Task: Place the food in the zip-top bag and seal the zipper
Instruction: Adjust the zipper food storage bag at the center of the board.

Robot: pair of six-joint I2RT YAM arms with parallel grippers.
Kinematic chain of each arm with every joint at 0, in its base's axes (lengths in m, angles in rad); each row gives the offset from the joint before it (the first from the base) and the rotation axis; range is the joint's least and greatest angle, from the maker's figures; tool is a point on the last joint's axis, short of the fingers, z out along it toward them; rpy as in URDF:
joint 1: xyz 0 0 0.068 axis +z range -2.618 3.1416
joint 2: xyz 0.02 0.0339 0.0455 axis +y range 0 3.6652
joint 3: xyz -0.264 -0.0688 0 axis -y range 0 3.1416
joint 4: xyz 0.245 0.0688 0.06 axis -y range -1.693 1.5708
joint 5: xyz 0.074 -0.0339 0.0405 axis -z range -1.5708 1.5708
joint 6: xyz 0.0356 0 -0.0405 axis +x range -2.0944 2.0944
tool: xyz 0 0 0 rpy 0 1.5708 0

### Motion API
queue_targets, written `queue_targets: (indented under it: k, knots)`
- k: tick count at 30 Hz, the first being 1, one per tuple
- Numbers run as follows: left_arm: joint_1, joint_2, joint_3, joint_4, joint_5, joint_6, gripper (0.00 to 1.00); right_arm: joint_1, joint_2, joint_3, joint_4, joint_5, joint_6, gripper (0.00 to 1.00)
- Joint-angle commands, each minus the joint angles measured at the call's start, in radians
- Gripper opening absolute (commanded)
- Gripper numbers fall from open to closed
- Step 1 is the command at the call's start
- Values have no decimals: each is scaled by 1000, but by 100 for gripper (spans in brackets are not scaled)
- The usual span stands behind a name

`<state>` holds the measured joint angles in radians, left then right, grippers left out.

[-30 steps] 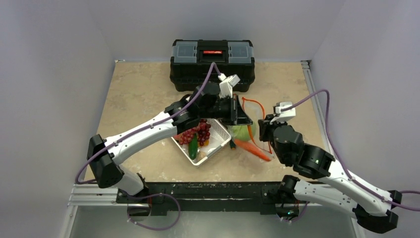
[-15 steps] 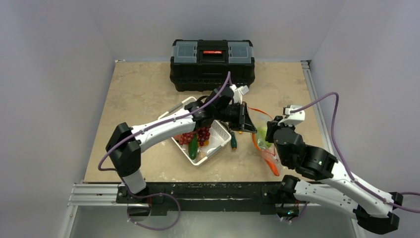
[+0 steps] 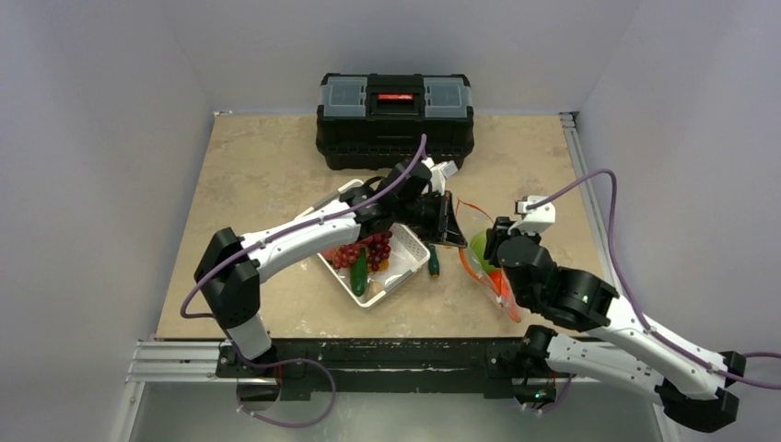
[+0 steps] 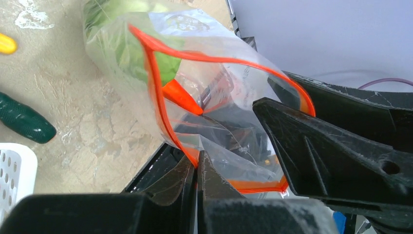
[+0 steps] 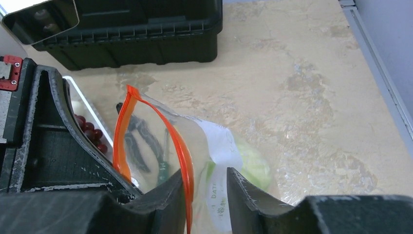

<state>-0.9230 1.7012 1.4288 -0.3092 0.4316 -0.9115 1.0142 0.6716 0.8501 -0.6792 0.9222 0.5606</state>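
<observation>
Pale lavender walls [image 3: 101, 138] close in a beige, marbled table [image 3: 267, 166], with a black toolbox [image 3: 394, 106] at the middle of its far edge.

The bag [image 3: 485, 269] lies right of the table's middle. Its long axis slants from beside the left gripper [image 4: 197, 168] down toward the near edge, right of centre. Its mouth is the far end: it is raised and gapes in a wide loop, facing the left wrist camera. The orange-red zipper [image 4: 155, 83] rims that loop and is unsealed. Inside are the cabbage [image 3: 479, 247] and the carrot [image 3: 502, 290], which runs along the bag's length.

The left gripper is fully closed, pinching the zipper at the loop's lower edge. The right gripper [image 5: 204, 178] has its jaws a little apart. The opposite run of zipper passes between them and lies against one finger, not clamped.

A white basket [image 3: 402, 269] sits at the table's middle, just left of the bag. It holds grapes [image 3: 364, 250] and a cucumber [image 3: 359, 273]. A green-handled screwdriver [image 3: 434, 264] lies on the table between basket and bag.
</observation>
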Motion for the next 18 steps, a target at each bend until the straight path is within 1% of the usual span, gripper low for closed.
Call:
queue_targets:
  k: [1,3,7,9,11,15,17,18]
  knots:
    - [4,-48,-9,65,21,0,0,1,79,103,-48,-35,-1,36]
    - [4,-62,-43,106,26,-27,0,1,142,153,-118,-57,8,41]
    - [4,-75,-55,120,25,-34,0,1,227,245,-227,-94,12,43]
    - [3,-76,-48,113,23,-29,0,1,253,285,-264,-109,3,41]
    - [4,-75,-41,104,24,-24,0,1,276,327,-279,-107,-45,37]
    - [4,-72,-39,106,24,-24,0,1,302,405,-375,-84,-40,23]
    - [4,-73,-39,104,24,-23,0,1,294,412,-367,-85,-58,18]
    - [4,-74,-39,104,22,-23,0,1,288,404,-342,-110,-83,16]
